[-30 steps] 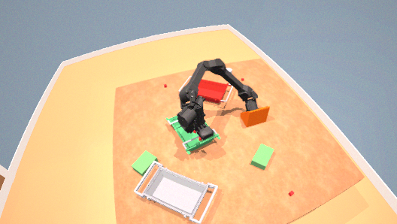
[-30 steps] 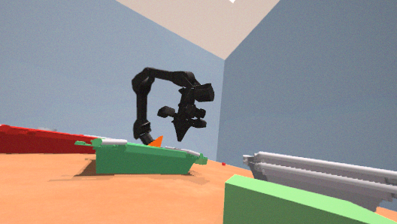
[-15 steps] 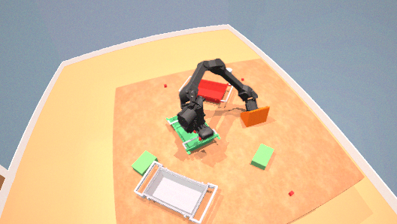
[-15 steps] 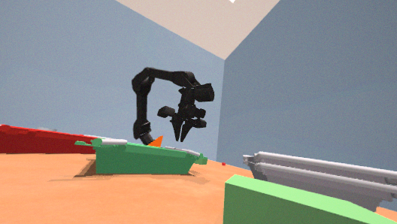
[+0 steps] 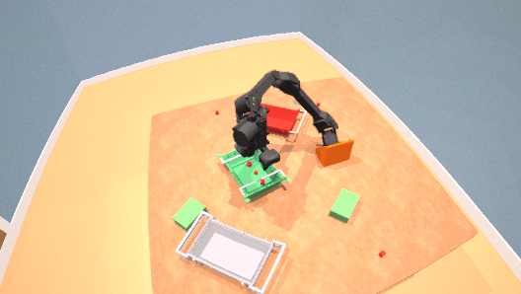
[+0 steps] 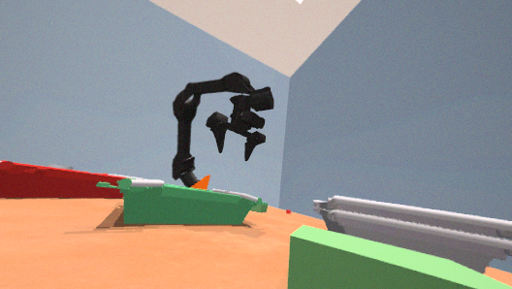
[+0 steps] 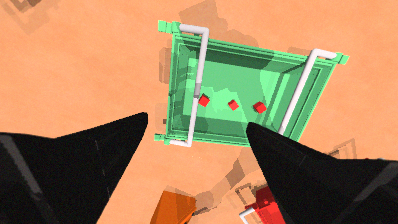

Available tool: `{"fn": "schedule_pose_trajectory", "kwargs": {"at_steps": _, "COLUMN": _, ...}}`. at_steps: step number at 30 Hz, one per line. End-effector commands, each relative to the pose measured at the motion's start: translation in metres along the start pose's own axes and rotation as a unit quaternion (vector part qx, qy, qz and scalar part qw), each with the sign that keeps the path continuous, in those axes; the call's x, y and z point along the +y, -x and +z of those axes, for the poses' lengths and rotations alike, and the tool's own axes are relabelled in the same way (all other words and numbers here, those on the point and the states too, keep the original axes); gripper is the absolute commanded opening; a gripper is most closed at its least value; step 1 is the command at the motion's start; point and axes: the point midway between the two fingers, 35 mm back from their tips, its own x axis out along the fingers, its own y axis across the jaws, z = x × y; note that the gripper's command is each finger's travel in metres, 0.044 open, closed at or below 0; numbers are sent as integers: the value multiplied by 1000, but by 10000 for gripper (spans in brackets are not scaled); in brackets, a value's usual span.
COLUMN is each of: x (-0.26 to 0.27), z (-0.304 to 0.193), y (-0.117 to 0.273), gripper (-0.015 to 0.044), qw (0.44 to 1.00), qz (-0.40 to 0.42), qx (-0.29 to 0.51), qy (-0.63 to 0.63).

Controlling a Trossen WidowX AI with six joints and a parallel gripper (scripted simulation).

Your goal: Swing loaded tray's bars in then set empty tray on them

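Observation:
The green tray (image 5: 266, 188) (image 6: 179, 208) (image 7: 250, 47) stands on the table with three small red blocks visible inside, one of them here (image 7: 233, 105). One white bar (image 7: 201, 60) and the other white bar (image 7: 297, 92) both lie inward across its top, near opposite ends. A grey-white tray (image 5: 232, 257) (image 6: 398, 233) lies apart from it, empty, its bars (image 5: 190, 233) swung out over its ends. My gripper (image 6: 234, 155) (image 7: 199, 122) is open and empty, high above the green tray. In the top view the arm hides part of that tray and most of the fingers.
A red tray (image 5: 283, 118) (image 6: 58, 184) (image 7: 270, 202) stands behind the green one, partly hidden. An orange block (image 5: 335, 154) (image 7: 172, 207) is by the arm's base. One light green block (image 5: 189, 213) (image 6: 378, 262) is against the grey tray, another (image 5: 344, 204) farther right. Loose red blocks (image 5: 382, 254) lie about.

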Motion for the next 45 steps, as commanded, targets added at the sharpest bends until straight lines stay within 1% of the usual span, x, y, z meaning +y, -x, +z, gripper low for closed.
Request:
{"fn": "schedule_pose_trajectory", "kwargs": {"at_steps": 1, "x": -57, "z": -9, "y": -16, "gripper": 440, "qw": 998, "qz": 2, "qx": 18, "qy": -65}}
{"fn": "schedule_pose_trajectory", "kwargs": {"at_steps": 5, "x": -123, "z": -32, "y": -21, "gripper": 440, "qw": 988, "qz": 8, "qx": 18, "qy": -151}}
{"fn": "schedule_pose_trajectory", "kwargs": {"at_steps": 10, "x": -196, "z": -81, "y": -31, "gripper": 440, "qw": 964, "qz": 5, "qx": 19, "qy": -263}}
{"fn": "schedule_pose_trajectory", "kwargs": {"at_steps": 14, "x": -241, "z": -131, "y": -39, "gripper": 440, "qw": 936, "qz": -6, "qx": 21, "qy": -352}}
{"fn": "schedule_pose_trajectory", "kwargs": {"at_steps": 18, "x": -271, "z": -185, "y": -45, "gripper": 440, "qw": 900, "qz": -23, "qx": 24, "qy": -434}}
{"fn": "schedule_pose_trajectory", "kwargs": {"at_steps": 20, "x": -275, "z": -194, "y": -46, "gripper": 440, "qw": 893, "qz": -27, "qx": 25, "qy": -448}}
{"fn": "schedule_pose_trajectory", "kwargs": {"at_steps": 27, "x": -275, "z": -194, "y": -53, "gripper": 440, "qw": 893, "qz": -26, "qx": 25, "qy": -448}}
{"fn": "schedule_pose_trajectory", "kwargs": {"at_steps": 45, "x": -278, "z": -198, "y": -121, "gripper": 440, "qw": 893, "qz": -27, "qx": 24, "qy": -449}}
